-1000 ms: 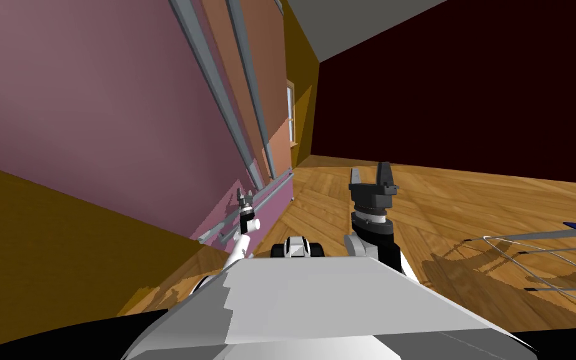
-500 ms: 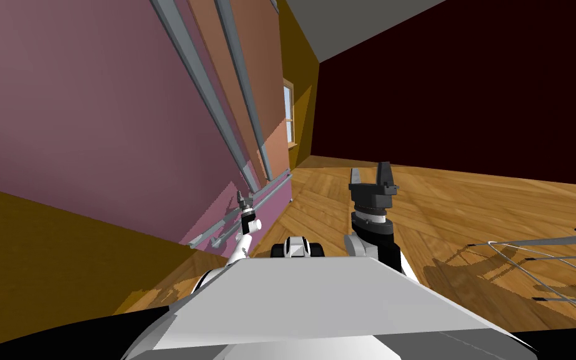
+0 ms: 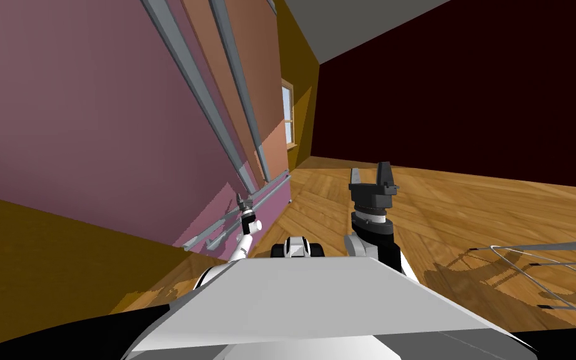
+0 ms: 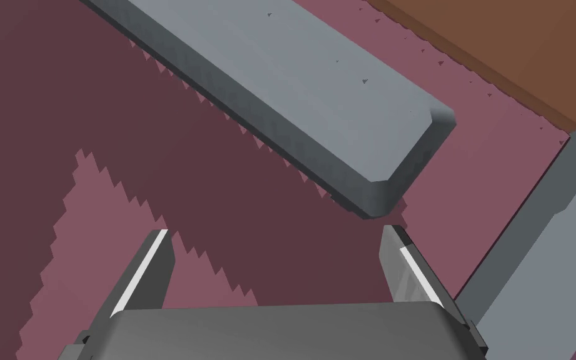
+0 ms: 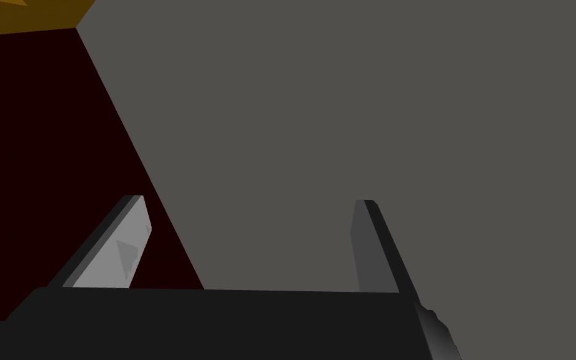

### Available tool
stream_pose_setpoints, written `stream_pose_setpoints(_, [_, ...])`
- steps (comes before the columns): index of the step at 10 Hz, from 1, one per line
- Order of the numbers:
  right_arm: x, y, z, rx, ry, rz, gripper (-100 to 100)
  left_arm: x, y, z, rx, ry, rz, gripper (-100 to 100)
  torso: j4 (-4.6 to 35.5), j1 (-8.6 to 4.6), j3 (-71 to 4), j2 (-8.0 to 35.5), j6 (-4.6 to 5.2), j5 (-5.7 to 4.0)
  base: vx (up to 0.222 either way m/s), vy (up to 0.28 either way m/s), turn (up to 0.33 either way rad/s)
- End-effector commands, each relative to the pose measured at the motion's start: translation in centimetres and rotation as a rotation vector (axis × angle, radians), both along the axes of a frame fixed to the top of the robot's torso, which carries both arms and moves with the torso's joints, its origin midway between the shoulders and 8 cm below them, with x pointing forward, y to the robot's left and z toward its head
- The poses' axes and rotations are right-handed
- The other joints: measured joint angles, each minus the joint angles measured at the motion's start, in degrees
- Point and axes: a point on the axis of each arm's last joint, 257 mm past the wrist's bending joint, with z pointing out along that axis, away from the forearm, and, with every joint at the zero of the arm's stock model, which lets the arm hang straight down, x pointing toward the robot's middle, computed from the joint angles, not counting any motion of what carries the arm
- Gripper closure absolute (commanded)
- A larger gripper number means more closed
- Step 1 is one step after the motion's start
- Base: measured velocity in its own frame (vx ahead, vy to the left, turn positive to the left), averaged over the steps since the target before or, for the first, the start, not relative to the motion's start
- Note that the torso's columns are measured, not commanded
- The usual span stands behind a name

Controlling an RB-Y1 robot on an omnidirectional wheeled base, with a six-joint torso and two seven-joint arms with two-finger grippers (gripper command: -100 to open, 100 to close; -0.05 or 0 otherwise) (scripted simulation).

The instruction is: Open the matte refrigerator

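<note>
The refrigerator (image 3: pixel 93 112) is a tall matte mauve front on my left, with a brown-orange door panel (image 3: pixel 255 62) beside it. Long grey bar handles (image 3: pixel 196 94) run down it, and a grey bar (image 3: pixel 268 190) crosses the lower part. My left gripper (image 3: pixel 243 201) is held up close to where these bars meet. In the left wrist view the gripper (image 4: pixel 274 232) is open, and the blunt end of one grey handle (image 4: pixel 343 112) lies just beyond its fingertips, not between them. A second grey bar (image 4: pixel 549 231) passes beside one finger. My right gripper (image 3: pixel 372 175) stands raised and open over the floor, holding nothing.
An ochre wall (image 3: pixel 43 250) flanks the refrigerator on the near side. A window (image 3: pixel 288 122) sits in the far corner. The wooden floor (image 3: pixel 468 212) spreads to the right, where a grey wire frame (image 3: pixel 549 275) stands low. A dark maroon wall closes the far right.
My view has swung a little: the refrigerator's handles drift left and the wire frame slides right and down. The left gripper sits slightly lower along the handles. Both grippers stay open.
</note>
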Motion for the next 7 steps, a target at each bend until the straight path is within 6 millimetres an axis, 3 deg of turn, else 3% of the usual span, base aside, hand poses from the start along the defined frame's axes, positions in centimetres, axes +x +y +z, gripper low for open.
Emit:
stream_pose_setpoints(1, [0.0, 0.0, 0.0, 0.000, 0.000, 0.000, 0, -0.1, 0.5, -1.1, -0.025, 0.009, 0.010, -100, 0.1, 0.12, 0.1, 0.2, -0.13, 0.00, 0.049, -0.051, 0.005])
stream_pose_setpoints(7, [0.0, 0.0, 0.0, 0.000, 0.000, 0.000, 0, -0.5, 1.9, -2.3, -0.059, 0.013, 0.039, -100, 0.1, 0.24, 0.2, 0.4, -0.18, 0.03, 0.045, -0.056, 0.007])
